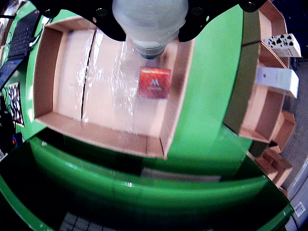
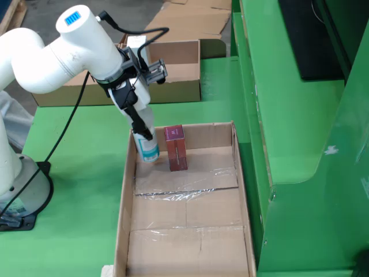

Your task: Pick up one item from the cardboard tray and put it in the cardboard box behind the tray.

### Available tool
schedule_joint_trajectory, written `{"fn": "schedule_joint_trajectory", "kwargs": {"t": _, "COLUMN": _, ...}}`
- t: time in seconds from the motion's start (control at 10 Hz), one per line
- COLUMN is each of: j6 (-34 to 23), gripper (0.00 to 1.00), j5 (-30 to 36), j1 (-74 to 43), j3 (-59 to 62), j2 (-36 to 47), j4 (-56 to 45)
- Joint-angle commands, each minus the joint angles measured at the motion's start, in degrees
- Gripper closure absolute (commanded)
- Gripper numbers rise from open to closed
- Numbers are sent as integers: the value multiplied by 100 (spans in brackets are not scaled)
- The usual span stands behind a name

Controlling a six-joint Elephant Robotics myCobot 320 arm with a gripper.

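My gripper (image 2: 140, 126) is shut on a white bottle (image 2: 146, 141) with a teal band, holding it upright over the far left corner of the long cardboard tray (image 2: 123, 199). I cannot tell whether the bottle's base touches the tray floor. In the wrist view the bottle (image 1: 149, 21) fills the top between the black fingers (image 1: 109, 23) of the gripper (image 1: 150, 19). A red carton (image 2: 175, 148) stands in the tray just right of the bottle, and it shows below the bottle as the red carton (image 1: 154, 83). The cardboard box (image 2: 173, 89) sits behind the tray.
In the wrist view a cardboard box (image 1: 257, 103) at the right holds white cartons (image 1: 277, 80). The arm's base (image 2: 20, 193) and its black cable (image 2: 63, 130) stand left of the tray. A tall green frame (image 2: 300, 133) borders the tray's right side. Flat cardboard (image 2: 190, 20) lies at the back.
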Motion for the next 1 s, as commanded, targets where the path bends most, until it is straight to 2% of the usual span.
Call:
{"fn": "schedule_joint_trajectory", "kwargs": {"t": 0.0, "j6": 125, "gripper": 100, "j5": -373, "j1": 271, "j3": 4790, "j2": -1286, "j4": -2176}}
{"fn": "schedule_joint_trajectory", "kwargs": {"t": 0.2, "j6": 47, "gripper": 100, "j5": -599, "j1": 373, "j3": 4790, "j2": -1313, "j4": -1262}}
{"fn": "schedule_joint_trajectory", "kwargs": {"t": 0.9, "j6": 53, "gripper": 100, "j5": -1313, "j1": 836, "j3": 4790, "j2": -1052, "j4": -873}}
